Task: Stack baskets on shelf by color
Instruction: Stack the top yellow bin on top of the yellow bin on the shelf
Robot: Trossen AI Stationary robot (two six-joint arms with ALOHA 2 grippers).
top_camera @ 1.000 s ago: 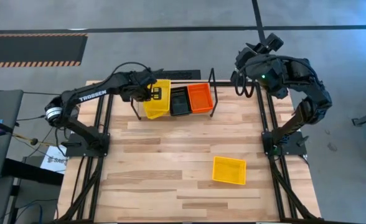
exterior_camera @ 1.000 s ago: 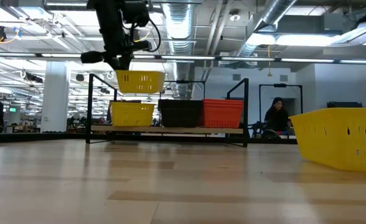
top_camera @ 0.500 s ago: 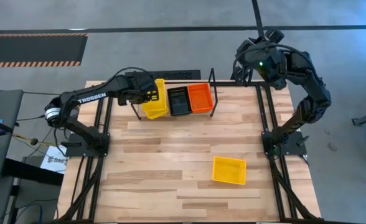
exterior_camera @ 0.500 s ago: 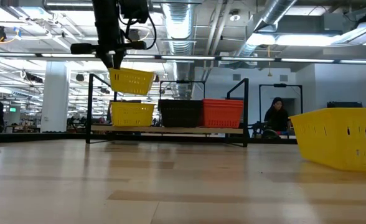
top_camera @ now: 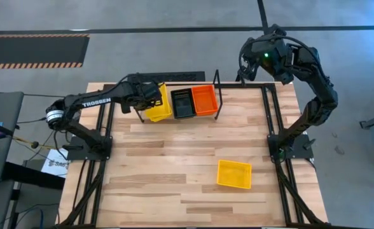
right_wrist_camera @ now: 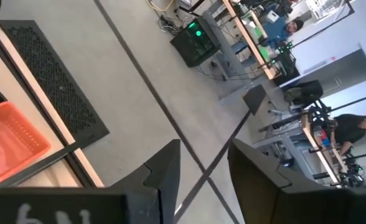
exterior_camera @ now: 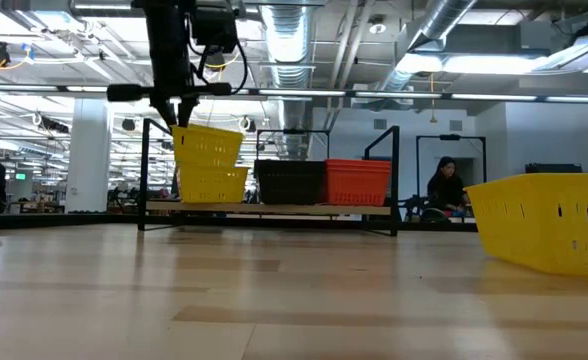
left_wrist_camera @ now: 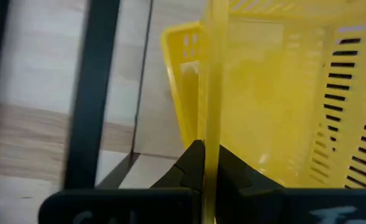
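The shelf (exterior_camera: 274, 208) stands at the table's far edge and bears a yellow basket (exterior_camera: 212, 185) at its left end, a black basket (top_camera: 182, 103) in the middle and a red-orange basket (top_camera: 205, 99) at its right end. A second yellow basket (exterior_camera: 210, 146) hangs tilted just over the first, with my left gripper (left_wrist_camera: 204, 163) shut on it. A third yellow basket (top_camera: 233, 173) rests on its bottom on the table at the near right. My right gripper (right_wrist_camera: 201, 177) is raised beyond the table's far right corner, open, with nothing between its fingers. My left gripper pinches the rim of the held basket's left end wall (left_wrist_camera: 211, 106), one finger inside the basket and one outside. The fingers come from above, pointing steeply down. The basket hangs tilted, its right end lower, at the rim of the shelf's yellow basket; I cannot tell whether they touch.
Black upright wire loops (top_camera: 217, 86) close the shelf's two ends. The wide plank tabletop (top_camera: 174, 159) lies bare between the shelf and the near yellow basket. People sit at desks in the room behind.
My left gripper has gone down and a little toward the table's left, and has turned. The held yellow basket has dropped from level above the shelf to tilted at the shelf's yellow basket. My right arm has swung toward the far edge.
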